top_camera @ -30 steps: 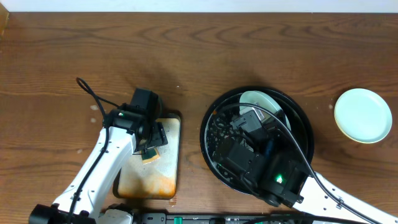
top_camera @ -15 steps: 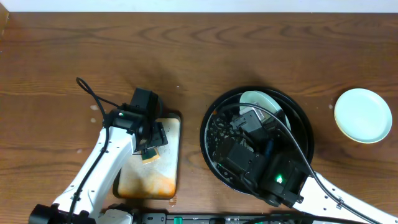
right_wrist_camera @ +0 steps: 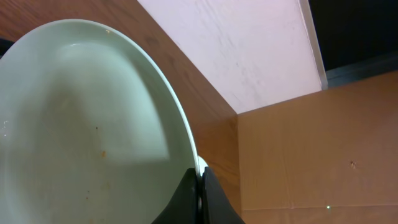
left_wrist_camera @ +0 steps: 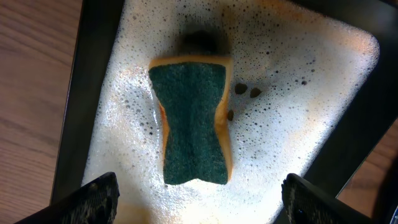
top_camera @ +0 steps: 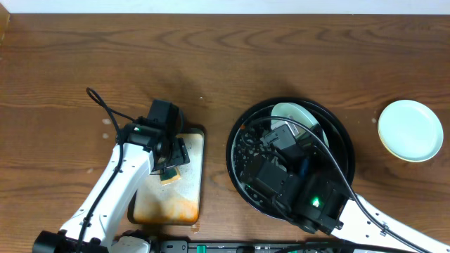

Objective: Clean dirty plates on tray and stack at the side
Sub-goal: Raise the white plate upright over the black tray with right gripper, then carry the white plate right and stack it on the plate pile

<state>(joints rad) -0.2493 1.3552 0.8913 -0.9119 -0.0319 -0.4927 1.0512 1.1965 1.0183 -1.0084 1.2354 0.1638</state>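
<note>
My right gripper (right_wrist_camera: 199,186) is shut on the rim of a pale mint plate (right_wrist_camera: 81,130) and holds it tilted over the round black tray (top_camera: 239,133); small orange specks dot the plate. In the overhead view the plate (top_camera: 294,116) shows partly behind my right arm. A second mint plate (top_camera: 410,130) lies on the table at the right. My left gripper (left_wrist_camera: 199,205) is open above a green and yellow sponge (left_wrist_camera: 193,121) that lies in foam. The yellow plate is not in view.
The sponge (top_camera: 169,176) lies on a rectangular orange-stained metal tray (top_camera: 186,204) left of the black tray. A black cable (top_camera: 105,109) runs across the table by the left arm. A cardboard box (right_wrist_camera: 298,155) stands beyond the table edge.
</note>
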